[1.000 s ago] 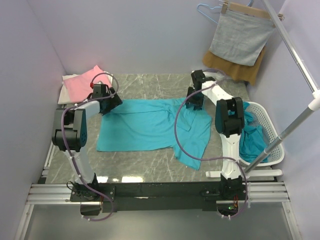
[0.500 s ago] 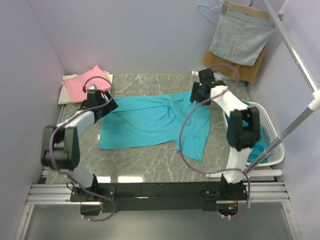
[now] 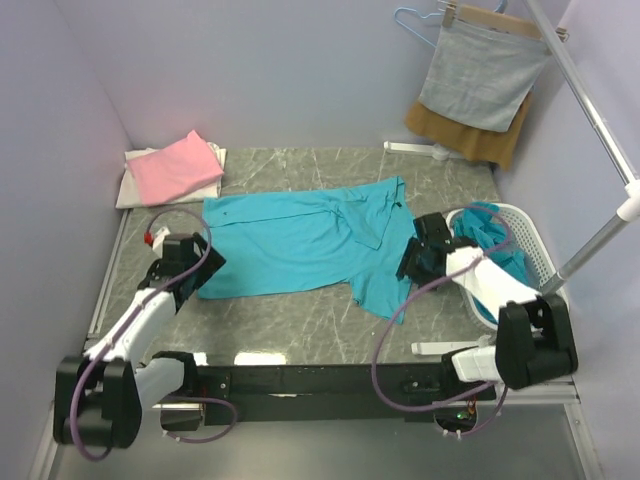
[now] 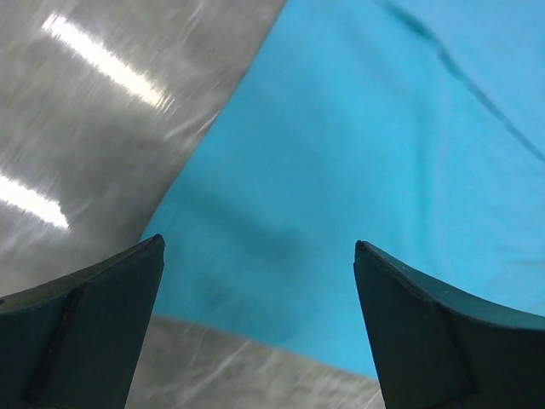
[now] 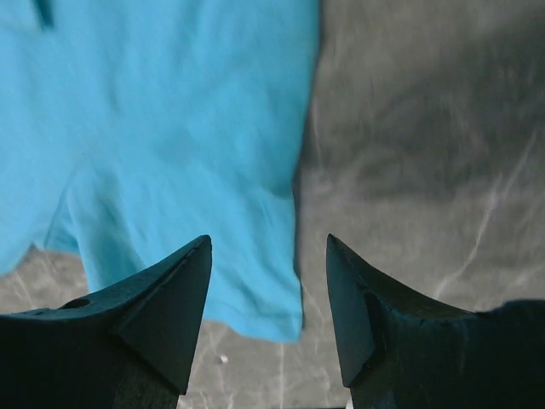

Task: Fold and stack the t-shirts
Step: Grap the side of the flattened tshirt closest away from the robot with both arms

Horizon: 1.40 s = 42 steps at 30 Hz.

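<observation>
Mid-bench [image 3: 300,325], teal t-shirt [image 3: 290,240] lies spread flat, with some wrinkles. Left gripper [image 3: 205,268] hovers at its near-left corner, jaws wide, empty. Right gripper [image 3: 408,262] is at the shirt's right edge, jaws partly apart, nothing between them. Pink t-shirt [image 3: 175,165] is folded on white t-shirt [image 3: 128,192] at far-left corner. More teal shirts [image 3: 492,225] are heaped in basket [image 3: 548,290] at right edge.

Pale lilac walls [image 3: 300,70] all round; grey marbled desk [image 3: 290,325], glossy with glare; grey cloth [image 3: 482,78] hung far right.
</observation>
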{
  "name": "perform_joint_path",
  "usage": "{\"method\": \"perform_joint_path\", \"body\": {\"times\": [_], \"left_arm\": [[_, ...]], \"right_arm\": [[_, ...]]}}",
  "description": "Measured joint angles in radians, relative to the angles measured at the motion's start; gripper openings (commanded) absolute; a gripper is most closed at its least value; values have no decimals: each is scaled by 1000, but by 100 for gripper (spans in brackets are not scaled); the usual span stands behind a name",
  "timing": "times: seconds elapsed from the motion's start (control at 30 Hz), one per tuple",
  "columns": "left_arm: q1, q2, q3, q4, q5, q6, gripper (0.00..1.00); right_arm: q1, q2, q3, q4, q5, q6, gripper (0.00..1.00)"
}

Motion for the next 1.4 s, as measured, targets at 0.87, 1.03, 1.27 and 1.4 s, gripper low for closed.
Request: {"method": "perform_joint_path", "body": {"times": [0.87,1.03,1.27,1.4], "left_arm": [[-56,-100,-122,-143,-54,-198,70],[-62,-93,-152,-74,-53,-222,52],[-63,-92,-168,-72,-51,-234,14],[-63,-110,-172,-105,-51,-239,1]], "right_arm": [[111,-254,-299,16,-67,218,55],[143,-236,-301,44,-92,232,36],[148,-208,-300,58,-90,232,0],[148,-232,-300,47,-77,228,0]]}}
